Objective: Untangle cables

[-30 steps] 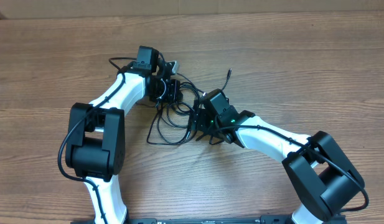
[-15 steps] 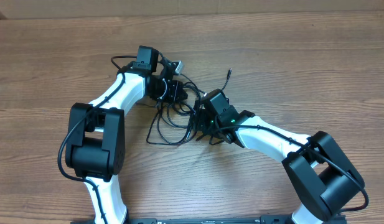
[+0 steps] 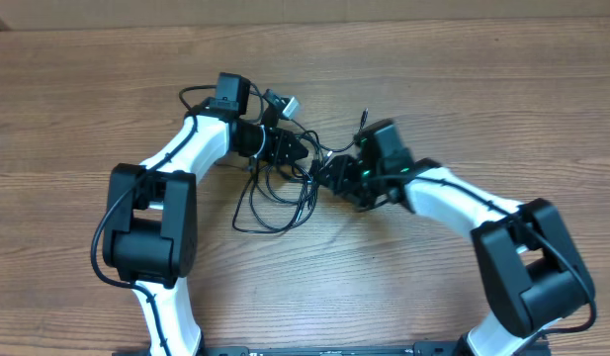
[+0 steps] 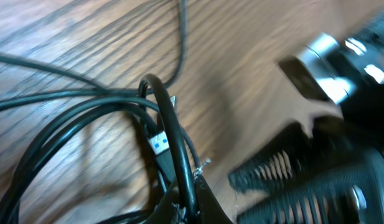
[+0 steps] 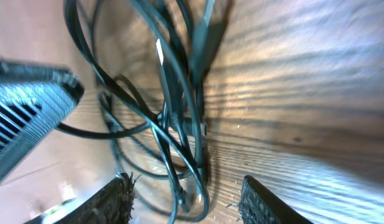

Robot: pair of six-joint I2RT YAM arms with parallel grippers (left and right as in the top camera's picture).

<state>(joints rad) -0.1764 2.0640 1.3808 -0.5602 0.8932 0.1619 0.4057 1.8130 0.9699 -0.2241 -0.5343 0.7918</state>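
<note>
While my left claw point(image 4: 187, 208) pinches a strand and my right claw point(image 5: 192, 199) gapes astride others, the cables point(image 3: 270, 203) between them lie knotted; untangling looks barely begun.

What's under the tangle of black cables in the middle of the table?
Bare brown wooden tabletop shows through loops of thin black cables. Nothing else appears beneath, but the left hand and right hand cover part of the tangle from overhead.

cables point(image 3: 268, 206) partly hidden, right gripper point(image 3: 332, 176) blurred
</note>
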